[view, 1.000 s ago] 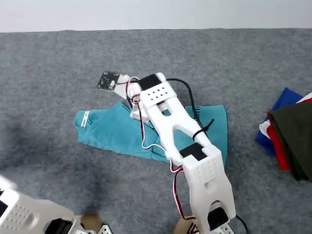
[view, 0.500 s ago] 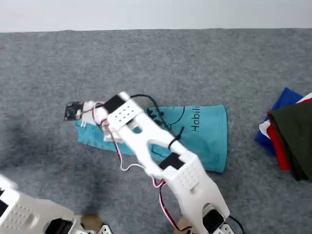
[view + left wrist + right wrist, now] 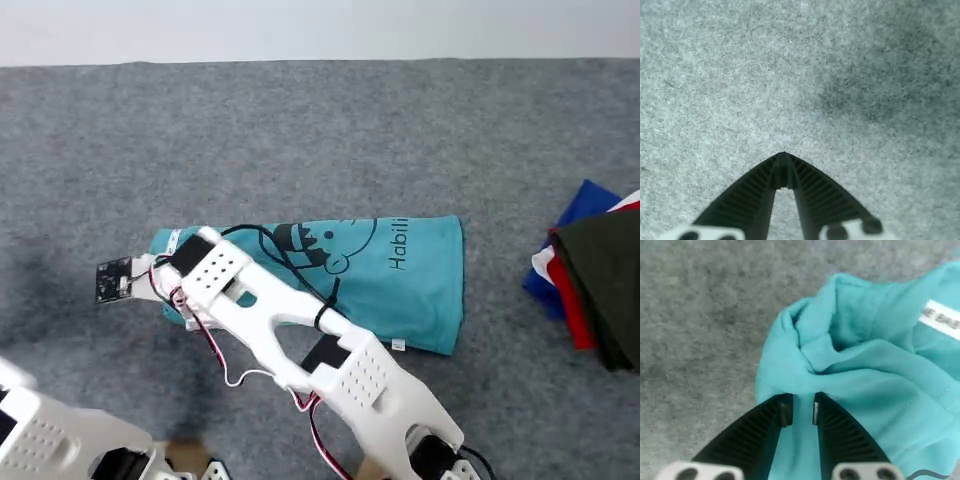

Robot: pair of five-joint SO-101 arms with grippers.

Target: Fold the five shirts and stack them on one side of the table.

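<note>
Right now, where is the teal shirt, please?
In the high view the teal shirt lies mid-table, left of the folded stack; the right claw pinches its left end.

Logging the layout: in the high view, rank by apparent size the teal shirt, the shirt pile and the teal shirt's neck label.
Largest: teal shirt.
Then shirt pile, partly out of frame.
Smallest: neck label.
</note>
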